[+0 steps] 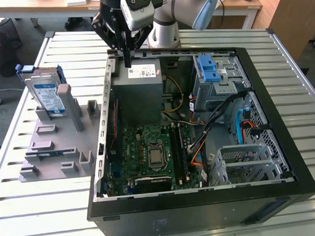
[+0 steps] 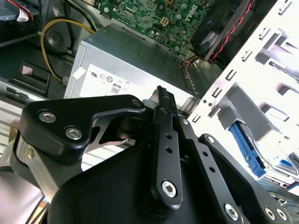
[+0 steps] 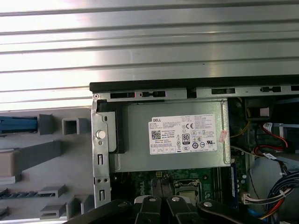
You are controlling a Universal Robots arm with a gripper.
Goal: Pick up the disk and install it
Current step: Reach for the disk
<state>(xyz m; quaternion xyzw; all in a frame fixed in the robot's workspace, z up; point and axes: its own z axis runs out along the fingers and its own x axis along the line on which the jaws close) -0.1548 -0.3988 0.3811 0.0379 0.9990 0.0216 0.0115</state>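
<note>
Slatted metal table (image 1: 26,216) under everything. On the exterior view's left you've got the grey fixture (image 1: 50,153), with the disk (image 1: 47,93) standing on edge at its far end, well apart from your gripper (image 1: 127,61). Moving right, the gripper hangs just over the power supply (image 1: 137,93) in the back corner of the open PC case (image 1: 202,209), fingers pinched together with nothing between them. Further right sits the drive cage (image 1: 218,87) with a blue latch (image 1: 208,69) on top.
</note>
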